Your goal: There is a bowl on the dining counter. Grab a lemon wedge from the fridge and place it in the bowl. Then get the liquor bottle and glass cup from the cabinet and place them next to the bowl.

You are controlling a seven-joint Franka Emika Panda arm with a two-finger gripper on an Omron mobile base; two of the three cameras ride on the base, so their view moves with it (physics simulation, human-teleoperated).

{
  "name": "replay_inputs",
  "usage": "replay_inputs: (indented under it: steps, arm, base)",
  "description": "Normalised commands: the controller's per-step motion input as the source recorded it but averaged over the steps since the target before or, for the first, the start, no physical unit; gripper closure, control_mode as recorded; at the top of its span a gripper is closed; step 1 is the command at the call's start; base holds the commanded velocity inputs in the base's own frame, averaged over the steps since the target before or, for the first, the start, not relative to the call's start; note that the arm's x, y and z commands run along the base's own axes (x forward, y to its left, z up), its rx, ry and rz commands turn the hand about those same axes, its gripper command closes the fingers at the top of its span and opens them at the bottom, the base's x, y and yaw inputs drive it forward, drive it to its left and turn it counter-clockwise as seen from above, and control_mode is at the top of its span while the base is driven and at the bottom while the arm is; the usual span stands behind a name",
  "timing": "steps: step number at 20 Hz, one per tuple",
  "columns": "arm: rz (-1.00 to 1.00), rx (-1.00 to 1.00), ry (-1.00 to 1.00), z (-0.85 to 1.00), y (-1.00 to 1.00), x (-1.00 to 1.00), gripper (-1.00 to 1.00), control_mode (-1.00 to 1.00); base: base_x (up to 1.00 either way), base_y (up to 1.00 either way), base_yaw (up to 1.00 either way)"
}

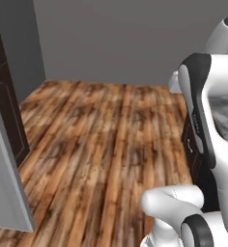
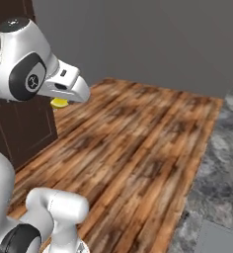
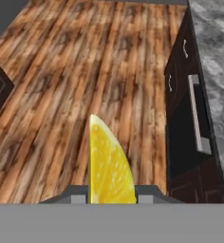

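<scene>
A yellow lemon wedge [image 3: 109, 166] stands upright between my fingertips in the hand view, and my gripper [image 3: 111, 195] is shut on it. From the right base view the lemon wedge [image 2: 58, 103] peeks out as a small yellow patch under my hand, where the gripper [image 2: 61, 99] hangs high above the wooden floor. A counter with a grey marbled top [image 3: 213, 57] and dark brown fronts runs along the right. The bowl, liquor bottle, glass cup and wall cabinet are out of view.
Wooden plank floor [image 1: 101, 140] stretches ahead to a grey wall. Dark brown tall cabinetry [image 2: 24, 123] stands on the left. A pale grey panel [image 1: 5, 188] rises at the near left. The counter front carries a silver bar handle [image 3: 195, 114].
</scene>
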Motion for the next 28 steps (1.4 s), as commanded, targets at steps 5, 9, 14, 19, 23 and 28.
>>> replay_inputs:
  steps: [5, 9, 14, 19, 23, 28]
  arm:
    - [0.0, 0.0, 0.0, 0.0, 0.0, 0.0, 1.0, 1.0]
    - [0.0, 0.0, 0.0, 0.0, 0.0, 0.0, 1.0, 1.0]
    - [0.0, 0.0, 0.0, 0.0, 0.0, 0.0, 1.0, 1.0]
    - [0.0, 0.0, 0.0, 0.0, 0.0, 0.0, 1.0, 1.0]
    - [0.0, 0.0, 0.0, 0.0, 0.0, 0.0, 1.0, 1.0]
    - [0.0, 0.0, 0.0, 0.0, 0.0, 0.0, 1.0, 1.0]
  base:
    - [1.0, 0.0, -0.13]
    - [1.0, 0.02, -0.12]
    - [1.0, 0.15, -0.14]
    - [1.0, 0.28, -0.18]
    - [1.0, 0.38, -0.24]
    - [1.0, 0.39, -0.28]
